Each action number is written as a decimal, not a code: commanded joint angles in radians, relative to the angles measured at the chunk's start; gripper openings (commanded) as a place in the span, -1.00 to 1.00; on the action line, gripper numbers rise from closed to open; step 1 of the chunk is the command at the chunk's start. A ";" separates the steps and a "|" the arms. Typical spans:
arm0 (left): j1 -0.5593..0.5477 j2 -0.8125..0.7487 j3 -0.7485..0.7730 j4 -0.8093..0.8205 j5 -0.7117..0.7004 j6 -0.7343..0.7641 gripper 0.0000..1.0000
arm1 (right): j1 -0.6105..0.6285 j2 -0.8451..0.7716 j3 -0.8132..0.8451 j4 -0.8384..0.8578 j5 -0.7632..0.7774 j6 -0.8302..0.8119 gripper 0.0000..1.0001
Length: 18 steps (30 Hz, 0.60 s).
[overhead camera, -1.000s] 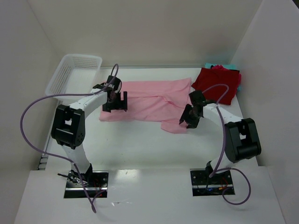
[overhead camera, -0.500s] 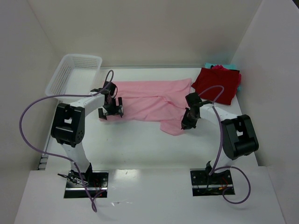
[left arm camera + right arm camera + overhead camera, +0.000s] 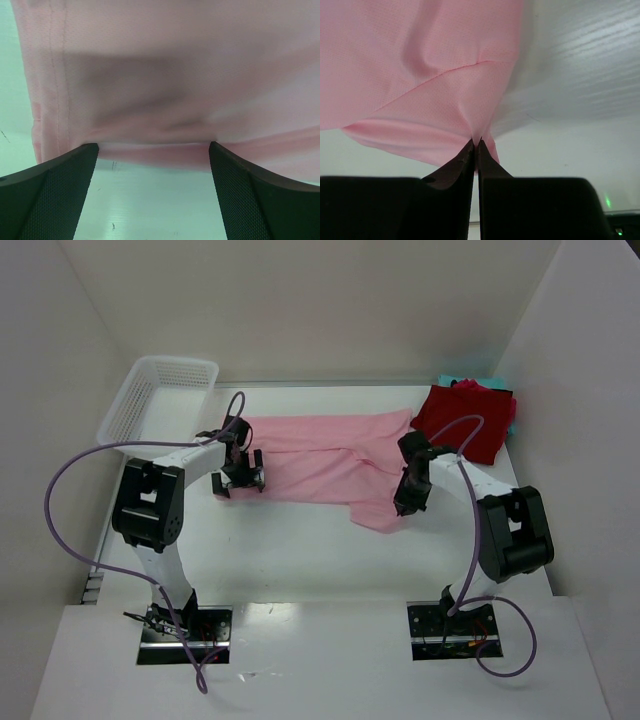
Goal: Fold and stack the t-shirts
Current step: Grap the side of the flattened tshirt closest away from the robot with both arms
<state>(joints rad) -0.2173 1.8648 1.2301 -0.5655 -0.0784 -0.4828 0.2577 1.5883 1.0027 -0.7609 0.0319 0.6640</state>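
Right hand [image 3: 476, 144] tight on pink tee [image 3: 320, 455]; left hand [image 3: 152, 147] agape.

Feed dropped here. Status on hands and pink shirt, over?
Left hand open at edge of pink shirt. Right hand shut on its corner. Dark red shirt apart, back right.

Overhead view, lower left and lower right: left arm [image 3: 146, 508] and right arm [image 3: 515, 535], white links with black joint housings. One purple cable [image 3: 47, 510] loops from each. Bases sit on dark plates [image 3: 185, 632]; red and blue specks at the right plate, possibly wiring. Wrist views: left gripper [image 3: 152, 146] fingers [image 3: 50, 195] black, fine mesh texture; right gripper [image 3: 476, 145] fingers [image 3: 445, 200] plain black, green light [image 3: 608, 201] lower right.
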 commanded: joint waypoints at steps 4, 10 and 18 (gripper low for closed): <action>0.016 0.016 -0.003 -0.002 0.000 -0.022 0.98 | -0.034 -0.060 0.062 -0.198 0.078 -0.003 -0.80; 0.016 0.016 -0.003 -0.002 0.000 -0.022 0.98 | -0.158 -0.113 0.062 -0.236 0.068 -0.067 -0.70; 0.016 -0.059 0.006 -0.053 0.041 -0.011 0.98 | -0.158 -0.102 0.135 -0.172 0.025 -0.109 -0.34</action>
<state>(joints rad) -0.2100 1.8618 1.2301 -0.5751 -0.0677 -0.4820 0.0937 1.5070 1.0672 -0.9539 0.0711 0.5896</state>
